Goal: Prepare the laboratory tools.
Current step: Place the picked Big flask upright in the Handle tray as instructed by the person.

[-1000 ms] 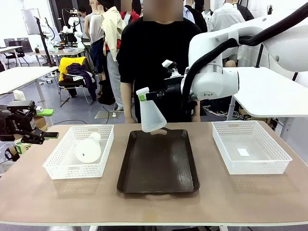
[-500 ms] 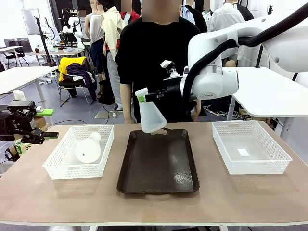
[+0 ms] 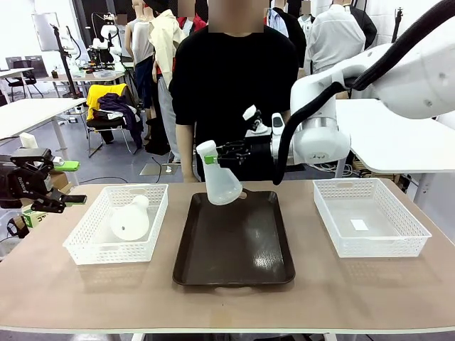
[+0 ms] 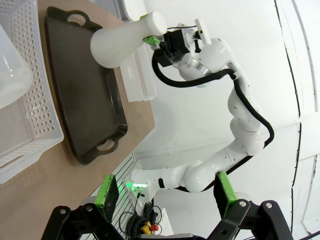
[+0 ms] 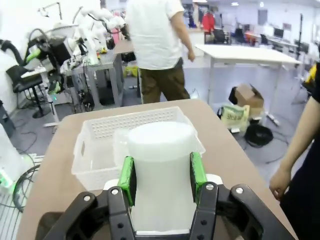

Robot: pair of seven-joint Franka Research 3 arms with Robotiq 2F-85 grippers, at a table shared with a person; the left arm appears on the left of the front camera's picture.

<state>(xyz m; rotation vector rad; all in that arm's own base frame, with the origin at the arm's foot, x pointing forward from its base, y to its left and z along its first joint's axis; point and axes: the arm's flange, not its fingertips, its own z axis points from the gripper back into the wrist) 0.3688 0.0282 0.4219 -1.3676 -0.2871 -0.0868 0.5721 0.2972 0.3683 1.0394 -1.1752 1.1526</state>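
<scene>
Flask (image 3: 222, 183), neck between right pincer (image 3: 212, 158) pads, aslant above dark tray (image 3: 234, 249)

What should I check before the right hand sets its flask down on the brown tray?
1. Right hand shut on the neck of the conical flask: ok.
2. Flask upright: not ok, it leans, neck toward the robot's left.
3. Brown tray bare for placing: ok.
4. Left hand open and away from the tray: ok.
5. Gap between flask base and tray: cannot tell.
6. Second flask ready: not ok, it lies on its side in the left mesh basket.
</scene>
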